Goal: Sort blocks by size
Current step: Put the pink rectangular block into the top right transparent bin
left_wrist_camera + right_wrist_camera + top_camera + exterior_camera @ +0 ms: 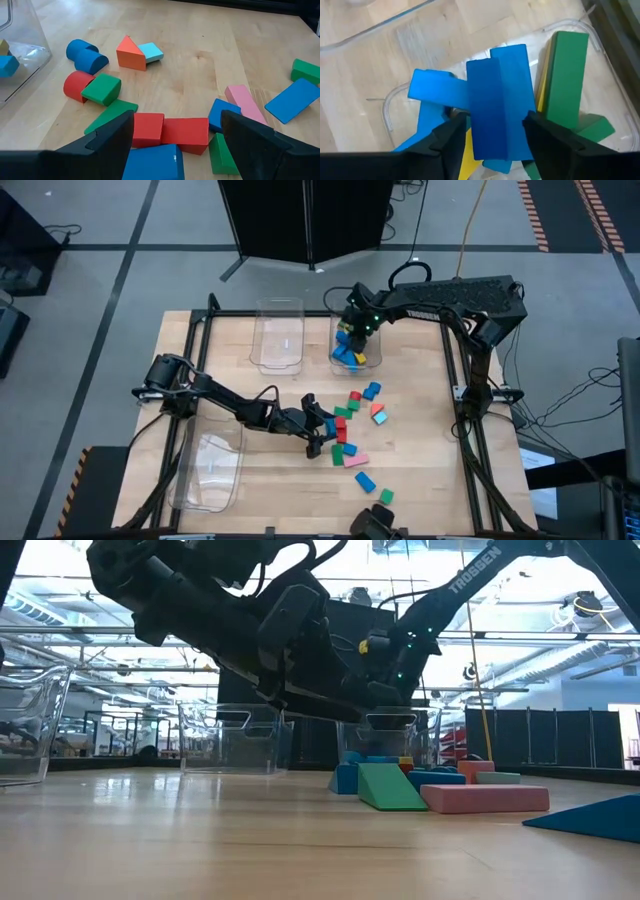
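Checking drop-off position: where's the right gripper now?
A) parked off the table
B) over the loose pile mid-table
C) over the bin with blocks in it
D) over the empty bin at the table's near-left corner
C: the right gripper hangs above the bin holding blue, yellow and green blocks.

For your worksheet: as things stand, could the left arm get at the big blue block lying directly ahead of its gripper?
Probably yes. The left gripper is open, low over the table, with the blue block already between its fingers and nothing above it; red blocks crowd just behind.
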